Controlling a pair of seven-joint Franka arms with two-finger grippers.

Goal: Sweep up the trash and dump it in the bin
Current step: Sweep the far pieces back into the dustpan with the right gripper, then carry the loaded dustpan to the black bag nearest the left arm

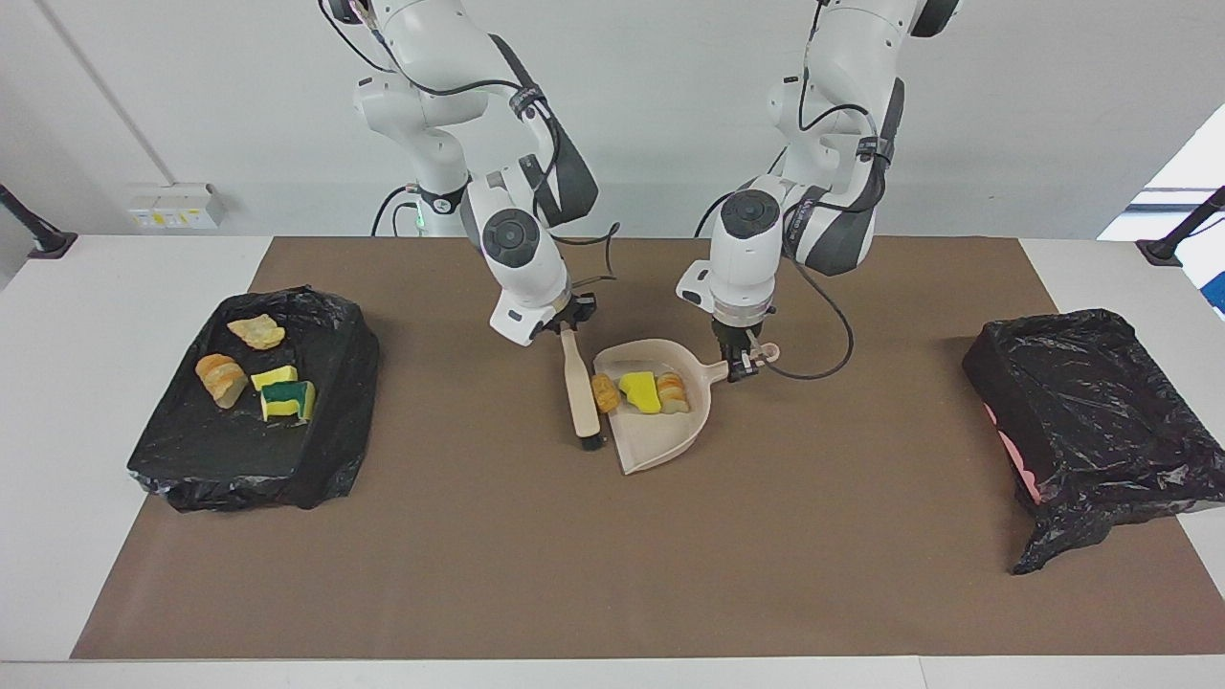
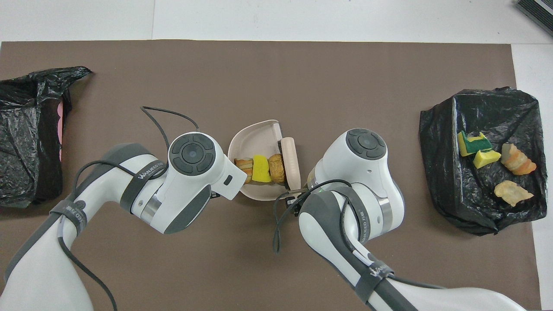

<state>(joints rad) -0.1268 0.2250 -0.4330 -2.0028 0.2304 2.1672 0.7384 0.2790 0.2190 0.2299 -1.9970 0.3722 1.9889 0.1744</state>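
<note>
The beige dustpan (image 1: 660, 431) lies at the middle of the brown mat, mouth pointing to my right. It holds three pieces of trash: a tan lump (image 1: 605, 392), a yellow sponge bit (image 1: 639, 392) and a pale orange lump (image 1: 673, 392). My left gripper (image 1: 740, 364) is shut on the dustpan's handle. My right gripper (image 1: 571, 319) is shut on the beige brush (image 1: 581, 388), whose black bristles (image 1: 590, 442) stand beside the pan's edge. In the overhead view the pan (image 2: 255, 134) and the brush (image 2: 291, 162) show between the two wrists.
A black-bagged bin (image 1: 191, 450) at the right arm's end holds several pieces: a tan lump (image 1: 256, 332), an orange lump (image 1: 220, 379), a yellow sponge (image 1: 275, 376) and a green-backed sponge (image 1: 287, 399). A second black-bagged bin (image 1: 1091, 411) stands at the left arm's end.
</note>
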